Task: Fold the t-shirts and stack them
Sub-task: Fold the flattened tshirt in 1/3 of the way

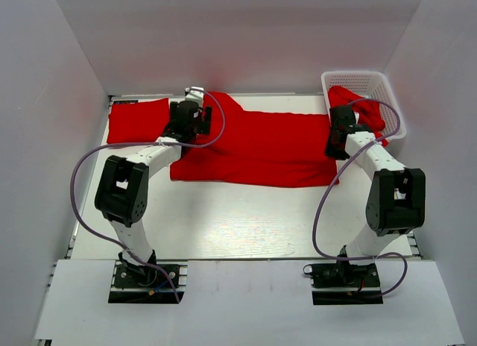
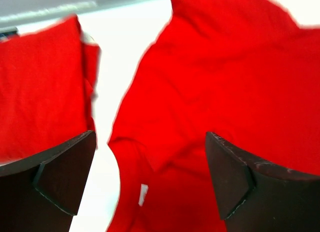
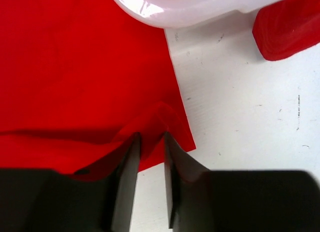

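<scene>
The spread t-shirt [image 1: 261, 145] lies near the far edge of the bench, its long axis running left to right. It sits between the folded t-shirt [image 1: 138, 121] in the far-left corner and the basket [image 1: 358, 79] in the far-right corner, which holds more red cloth [image 1: 349, 98]. The right end effector [image 3: 150, 142] is opening just above a raised ridge of cloth at the shirt's right end. The left end effector [image 2: 150, 147] hovers spread over the left end, the cloth just below it. Each arm is nearer its own end. No brand or writing can be read.
</scene>
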Controlling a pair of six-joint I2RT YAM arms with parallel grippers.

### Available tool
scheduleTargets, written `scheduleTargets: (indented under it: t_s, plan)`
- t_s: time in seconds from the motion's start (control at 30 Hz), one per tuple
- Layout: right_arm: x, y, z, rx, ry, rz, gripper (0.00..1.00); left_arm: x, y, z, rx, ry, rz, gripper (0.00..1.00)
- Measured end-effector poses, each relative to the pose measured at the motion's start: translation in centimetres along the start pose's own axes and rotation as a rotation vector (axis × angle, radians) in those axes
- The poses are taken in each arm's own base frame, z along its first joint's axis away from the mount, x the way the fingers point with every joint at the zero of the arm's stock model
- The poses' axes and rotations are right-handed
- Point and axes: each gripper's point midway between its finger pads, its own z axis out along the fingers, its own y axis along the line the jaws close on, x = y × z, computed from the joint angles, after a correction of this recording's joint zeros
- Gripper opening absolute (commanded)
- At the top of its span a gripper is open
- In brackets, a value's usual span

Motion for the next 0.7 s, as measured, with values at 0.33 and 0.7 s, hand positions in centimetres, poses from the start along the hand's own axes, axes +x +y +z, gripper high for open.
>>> scheduleTargets:
  t_s: [0.33,0.7]
  plan:
    - [-0.3,0.3,-0.2,-0.015,-0.004,0.005,0.78,-2.1,0.8,-0.1,-0.027,-0.010,-0.013,1.00]
    - [0.9,2.6,-3.2,-0.175,-0.036,-0.022,0.90,1.8,0.6,-5.6,0.024,0.173,-0.162,1.00]
